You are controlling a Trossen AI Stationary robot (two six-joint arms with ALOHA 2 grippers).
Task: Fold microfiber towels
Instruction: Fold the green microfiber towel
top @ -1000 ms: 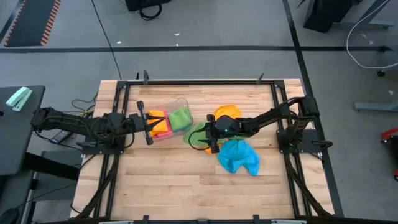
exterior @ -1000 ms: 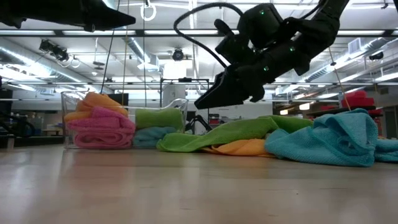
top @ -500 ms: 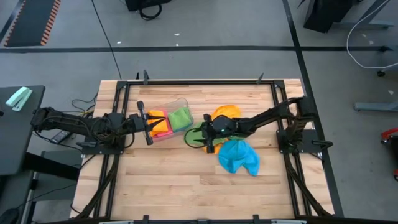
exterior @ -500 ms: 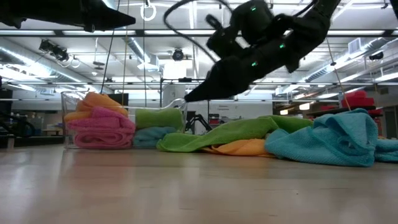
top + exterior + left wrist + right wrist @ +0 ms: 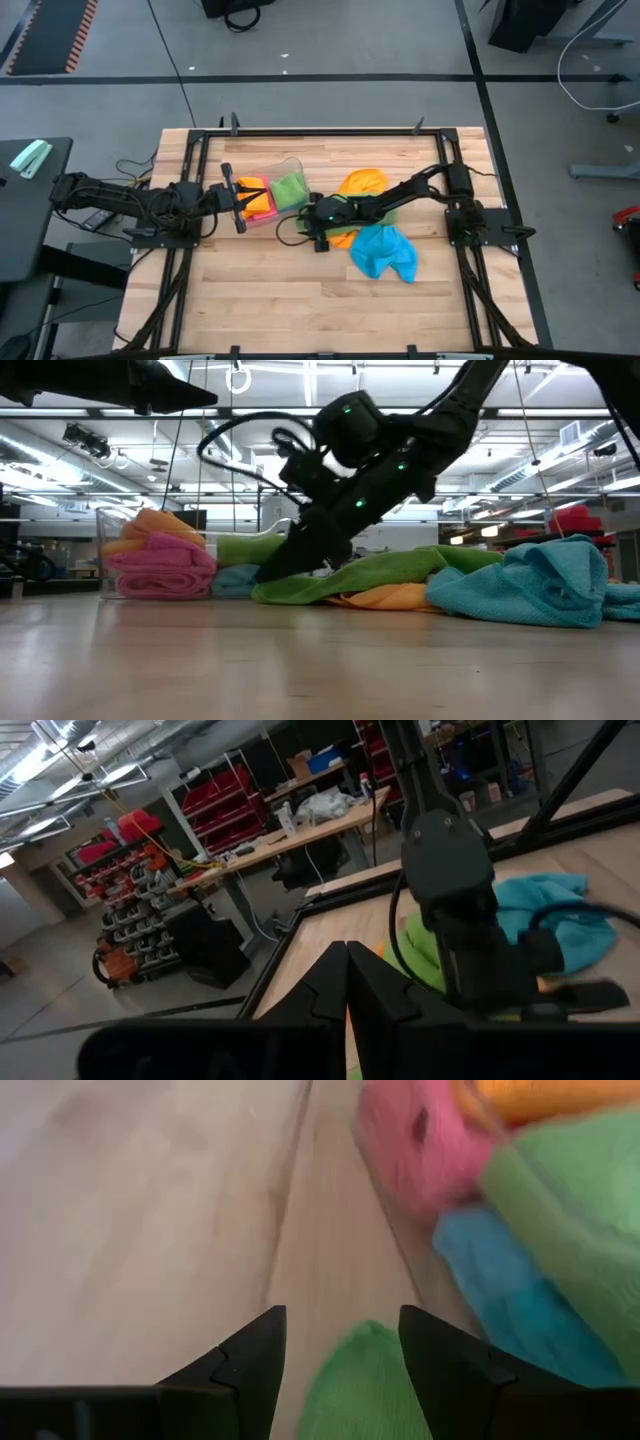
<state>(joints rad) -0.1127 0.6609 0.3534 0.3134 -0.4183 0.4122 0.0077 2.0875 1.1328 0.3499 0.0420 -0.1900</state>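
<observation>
A loose green towel (image 5: 380,572) lies crumpled on the table over an orange towel (image 5: 362,184), with a sky-blue towel (image 5: 383,253) beside them. My right gripper (image 5: 268,572) slants down at the green towel's left end, next to the tub. It is open, and that end's corner (image 5: 362,1378) lies between its fingers with no touch showing. My left gripper (image 5: 243,197) hangs shut and empty above the table's left side.
A clear plastic tub (image 5: 108,530) stands left of centre. It holds rolled pink (image 5: 160,567), orange (image 5: 160,525), green (image 5: 250,548) and blue (image 5: 240,578) towels. Bare wood stretches toward the near edge (image 5: 300,310). A black frame (image 5: 320,131) rims the table.
My right gripper has gone toward the table's left edge and down, tipping further nose-down, from above the middle of the green towel to its left end by the tub. Its fingers have kept their gap. The towels lie as before.
</observation>
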